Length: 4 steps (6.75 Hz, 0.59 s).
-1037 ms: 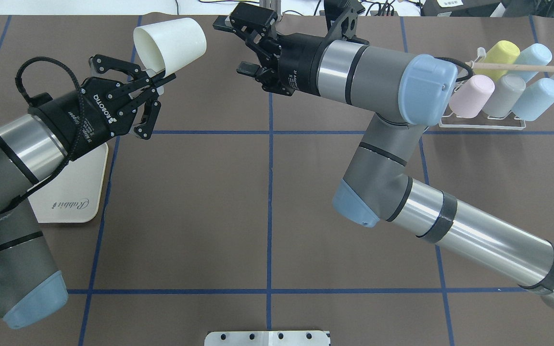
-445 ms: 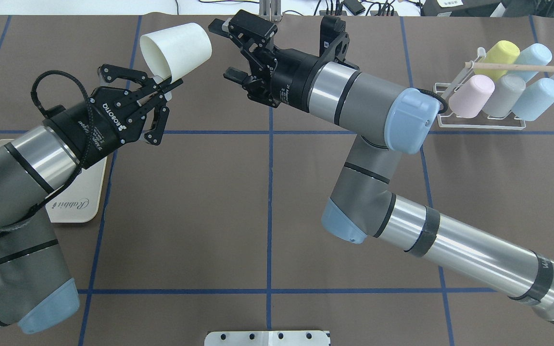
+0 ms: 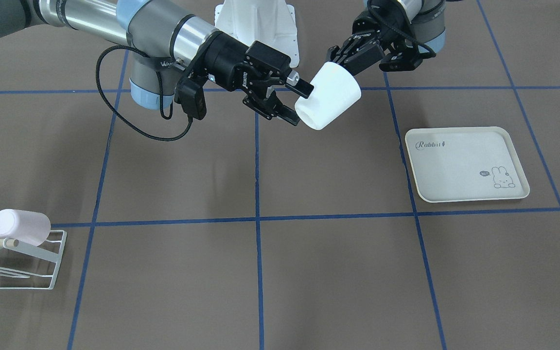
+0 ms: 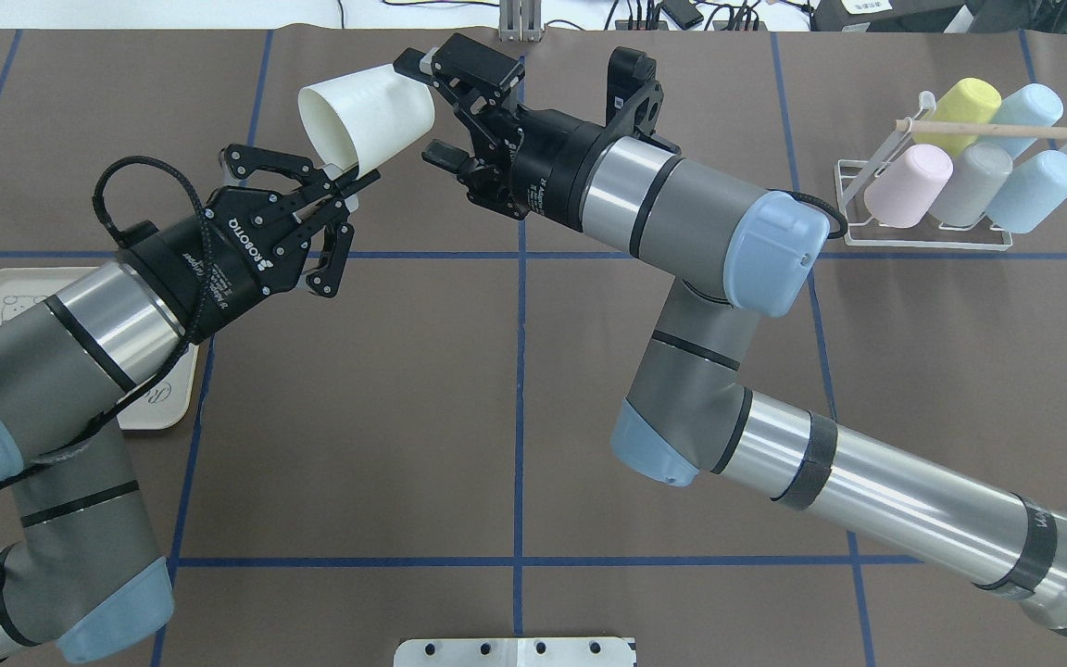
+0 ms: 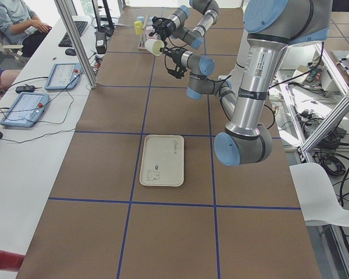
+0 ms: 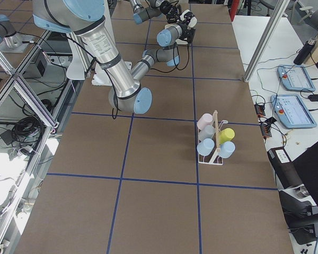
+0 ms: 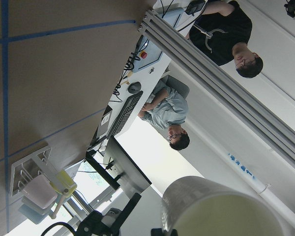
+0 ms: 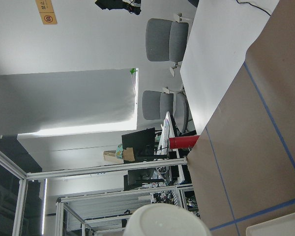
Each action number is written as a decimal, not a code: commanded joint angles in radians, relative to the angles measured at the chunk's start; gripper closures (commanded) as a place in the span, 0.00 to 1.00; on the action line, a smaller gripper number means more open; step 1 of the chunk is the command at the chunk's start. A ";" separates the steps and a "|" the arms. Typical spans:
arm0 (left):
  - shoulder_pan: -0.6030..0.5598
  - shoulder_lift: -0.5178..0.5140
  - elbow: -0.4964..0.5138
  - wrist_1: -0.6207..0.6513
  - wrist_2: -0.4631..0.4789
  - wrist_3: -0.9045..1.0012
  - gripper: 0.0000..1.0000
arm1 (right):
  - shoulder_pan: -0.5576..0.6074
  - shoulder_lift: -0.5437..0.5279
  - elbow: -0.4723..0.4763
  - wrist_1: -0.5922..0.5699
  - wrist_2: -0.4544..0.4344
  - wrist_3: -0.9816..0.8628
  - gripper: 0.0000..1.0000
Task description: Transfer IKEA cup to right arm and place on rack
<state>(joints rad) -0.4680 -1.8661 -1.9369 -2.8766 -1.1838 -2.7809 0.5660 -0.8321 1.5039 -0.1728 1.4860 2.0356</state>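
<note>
Two grippers at the cup (image 4: 367,116), aloft toward 11 o'clock over the table (image 4: 515,389): left gripper (image 4: 334,181) clenched on its rim, right gripper (image 4: 420,108) spread open at its base; risk: left releasing before right closes would drop it short of the rack (image 4: 922,239) at 2 o'clock.

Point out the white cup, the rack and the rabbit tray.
white cup (image 4: 367,116), overhead view, on its side wall.
rack (image 4: 997,128), overhead view, on its wooden rod.
rabbit tray (image 3: 464,165), front-facing view, on its bare middle.
</note>
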 commanded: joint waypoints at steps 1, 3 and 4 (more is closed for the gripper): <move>0.035 -0.015 0.001 0.002 0.026 0.006 1.00 | -0.003 0.002 -0.002 -0.001 -0.003 0.000 0.00; 0.040 -0.018 0.001 0.002 0.027 0.006 1.00 | -0.006 0.002 -0.002 -0.001 -0.003 0.000 0.01; 0.041 -0.024 0.001 0.005 0.027 0.006 1.00 | -0.008 0.002 -0.002 -0.001 -0.003 0.000 0.02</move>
<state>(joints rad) -0.4292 -1.8843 -1.9359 -2.8739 -1.1574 -2.7751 0.5605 -0.8300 1.5018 -0.1733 1.4834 2.0356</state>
